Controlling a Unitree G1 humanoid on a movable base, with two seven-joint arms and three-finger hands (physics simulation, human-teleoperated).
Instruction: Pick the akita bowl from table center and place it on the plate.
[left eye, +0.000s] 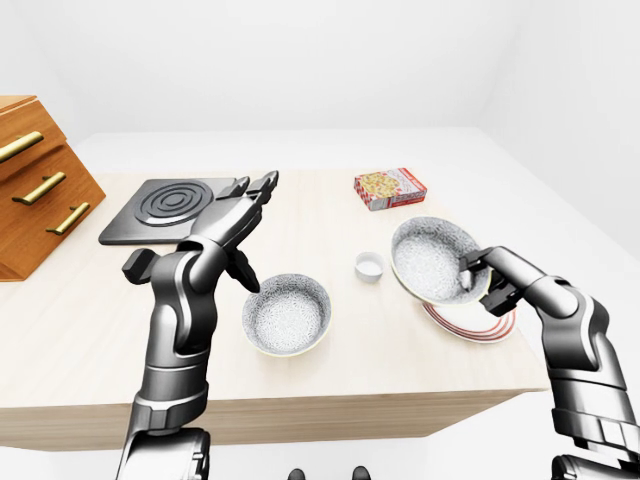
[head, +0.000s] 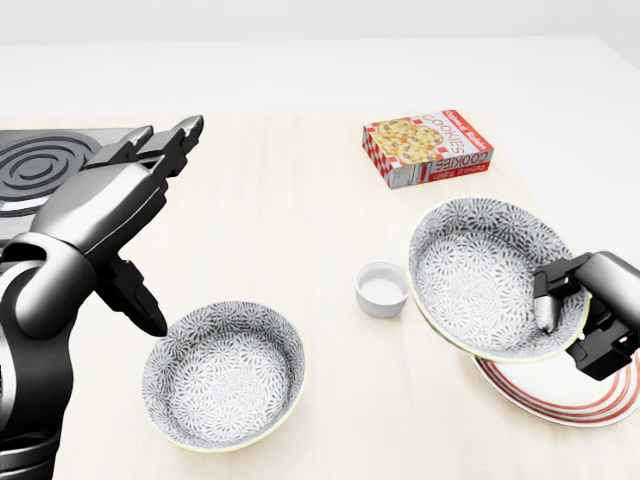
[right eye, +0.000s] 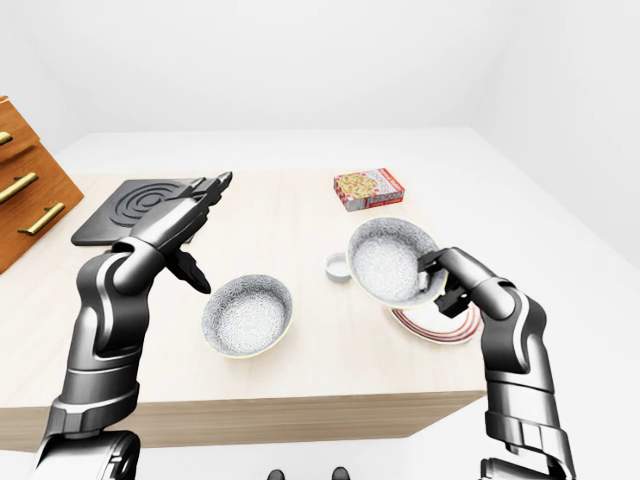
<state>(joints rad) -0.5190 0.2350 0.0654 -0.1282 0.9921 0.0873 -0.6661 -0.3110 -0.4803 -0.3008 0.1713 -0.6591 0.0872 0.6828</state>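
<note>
My right hand is shut on the rim of a patterned akita bowl, holding it tilted above the left part of the red-rimmed plate. The bowl hides much of the plate. A second, alike bowl rests on the table in the lower left of the head view. My left hand hovers open above the table, its fingers stretched out; its thumb points down near that second bowl's left rim without touching it.
A small white cup stands just left of the held bowl. A cookie box lies toward the top. A black stove plate and a wooden drawer cabinet sit at the left. The table's near edge runs below the bowls.
</note>
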